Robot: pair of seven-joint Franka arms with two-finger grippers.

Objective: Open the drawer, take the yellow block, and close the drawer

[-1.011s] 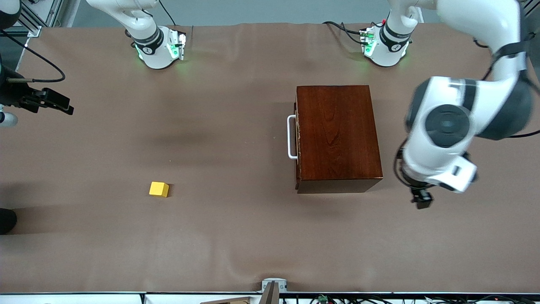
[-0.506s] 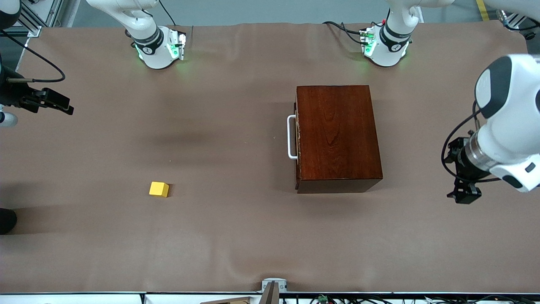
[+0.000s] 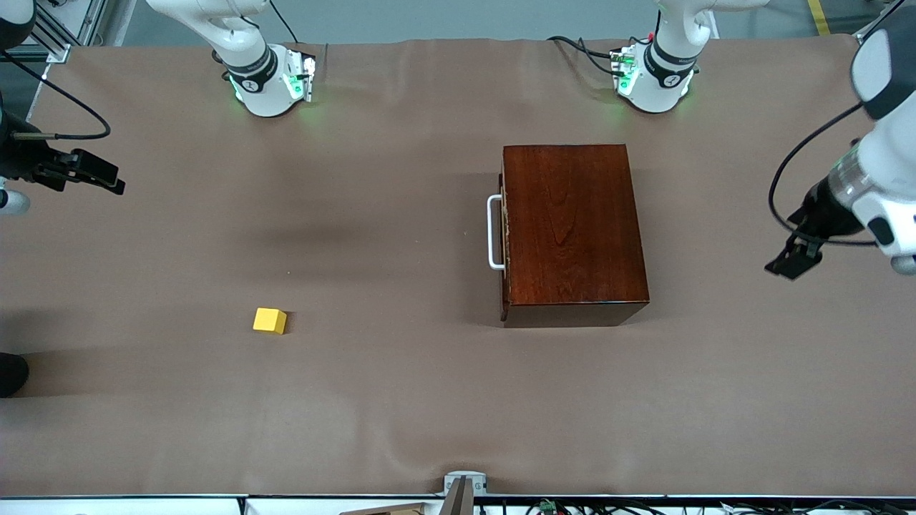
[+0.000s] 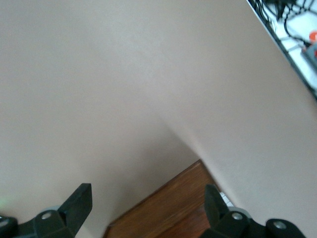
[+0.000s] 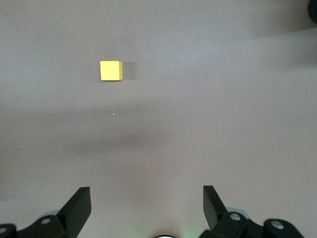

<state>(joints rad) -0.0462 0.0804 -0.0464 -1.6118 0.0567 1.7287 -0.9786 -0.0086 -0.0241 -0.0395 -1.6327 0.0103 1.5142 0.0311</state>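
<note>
The drawer (image 3: 504, 236) sits pushed into its dark reddish-brown wooden box (image 3: 572, 229), with the white handle (image 3: 493, 232) on the front that faces the right arm's end. The yellow block (image 3: 270, 320) lies on the bare cloth, nearer to the front camera than the box and toward the right arm's end; it also shows in the right wrist view (image 5: 111, 70). My left gripper (image 3: 786, 266) hangs open and empty over the cloth at the left arm's end, with a corner of the box (image 4: 168, 213) seen past its fingers. My right gripper (image 3: 100, 179) waits open at the right arm's end.
Brown cloth (image 3: 401, 400) covers the whole table. Both arm bases (image 3: 268, 79) (image 3: 655, 75) stand along the table edge farthest from the front camera. A small metal fitting (image 3: 464, 483) sits at the edge nearest the front camera.
My left arm has swung away from beside the box, out toward its own end of the table. The right arm, the block and the drawer have not moved.
</note>
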